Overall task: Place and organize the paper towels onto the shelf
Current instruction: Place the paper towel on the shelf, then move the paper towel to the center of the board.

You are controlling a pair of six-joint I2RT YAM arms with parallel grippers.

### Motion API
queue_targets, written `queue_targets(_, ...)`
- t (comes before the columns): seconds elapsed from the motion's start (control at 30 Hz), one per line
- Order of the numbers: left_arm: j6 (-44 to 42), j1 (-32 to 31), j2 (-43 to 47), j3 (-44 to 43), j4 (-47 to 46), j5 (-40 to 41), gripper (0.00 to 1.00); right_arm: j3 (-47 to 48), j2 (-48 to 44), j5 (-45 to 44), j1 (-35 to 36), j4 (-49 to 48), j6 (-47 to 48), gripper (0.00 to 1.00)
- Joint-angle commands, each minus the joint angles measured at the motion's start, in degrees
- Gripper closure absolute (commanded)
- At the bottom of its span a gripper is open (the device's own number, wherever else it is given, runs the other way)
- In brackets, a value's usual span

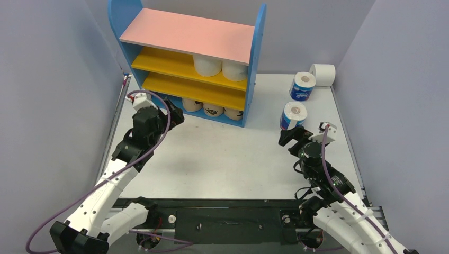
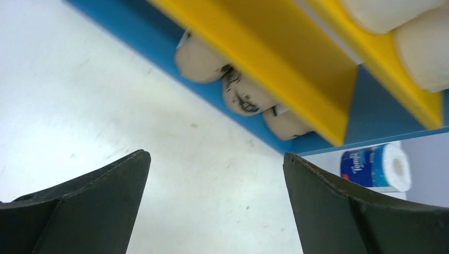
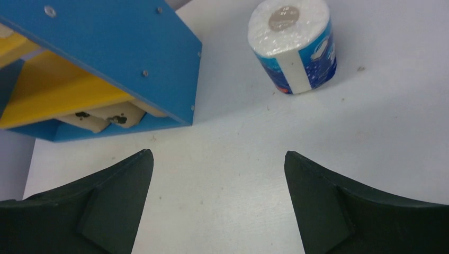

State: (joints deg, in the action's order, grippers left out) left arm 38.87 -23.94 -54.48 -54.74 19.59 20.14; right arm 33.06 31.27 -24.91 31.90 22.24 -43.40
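Three paper towels were off the shelf (image 1: 185, 34): two blue-wrapped rolls (image 1: 302, 86) upright on the surface (image 1: 222, 159) to its right, and a white roll (image 1: 323, 74) lying in the far corner. Your right pincer (image 1: 290, 138) sat wide open and empty by the nearer blue one. The left pincer (image 1: 174, 117) was the same, by the tan rolls (image 1: 213, 110). I'd straddle that roll squarely at mid-height. Only the overhead showed the white roll.

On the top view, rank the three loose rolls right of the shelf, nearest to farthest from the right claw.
1. The near blue-wrapped roll, upright just beyond the right claw.
2. The second blue-wrapped roll, upright, farther back.
3. The plain white roll, on its side, farthest back and right.
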Motion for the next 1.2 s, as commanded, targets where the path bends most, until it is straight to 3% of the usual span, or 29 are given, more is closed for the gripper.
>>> queue_targets(0.0,6.7,-1.0,3.5,2.9,11.6,5.1,0.04,8.7,4.3,-7.6,-2.2,2.8,-1.5,0.11)
queue_targets(0.3,9.0,-2.9,6.2,9.8,12.6,4.3,0.04,19.1,18.5,2.6,-17.9,5.3,-5.0,0.13)
queue_targets(0.6,10.0,-4.1,7.9,14.4,8.6,-4.7,0.04,22.3,29.7,5.4,-27.6,-4.4,-4.5,0.17)
queue_targets(0.9,12.4,-4.3,7.2,18.5,4.4,-10.3,0.04,33.0,47.5,5.6,-32.5,-5.7,-4.7,0.2)
queue_targets(1.17,16.1,-4.4,7.2,22.6,0.7,-11.7,0.04,40.9,58.2,8.9,-33.8,-0.8,2.5,0.24)
